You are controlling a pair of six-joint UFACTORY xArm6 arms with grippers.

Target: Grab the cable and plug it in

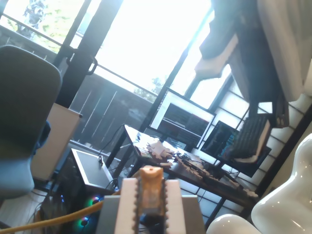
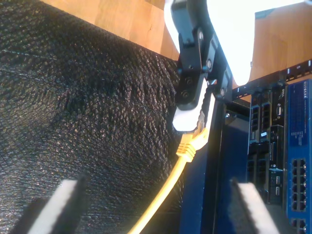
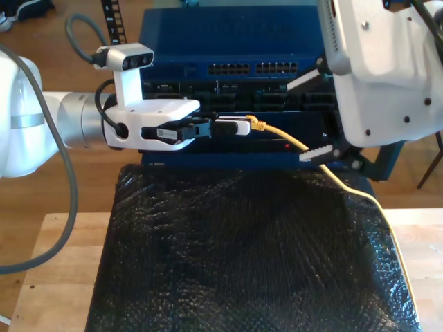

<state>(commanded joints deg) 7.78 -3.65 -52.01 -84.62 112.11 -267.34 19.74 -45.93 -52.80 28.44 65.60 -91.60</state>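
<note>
The pale-yellow cable (image 3: pixel 299 146) runs from the exterior view's right edge of the black mat up to my first gripper (image 3: pixel 235 126). That gripper reaches in from the exterior view's left and is shut on the cable's plug end, just in front of the rack's dark front. In the first wrist view the plug (image 1: pixel 150 187) stands between the two pale fingers (image 1: pixel 127 204), and the cable (image 1: pixel 48 223) trails away. My second gripper (image 3: pixel 294 122) hangs open at the exterior view's right, its serrated pads (image 2: pixel 63 204) either side of the cable (image 2: pixel 170 185) without touching it.
A blue network switch (image 3: pixel 235 69) with rows of ports tops the rack, with more ports (image 2: pixel 297 170) in the second wrist view. A black textured mat (image 3: pixel 242 249) covers the wooden table (image 3: pixel 55 277). A grey arm hose (image 3: pixel 41 207) loops at the exterior view's left.
</note>
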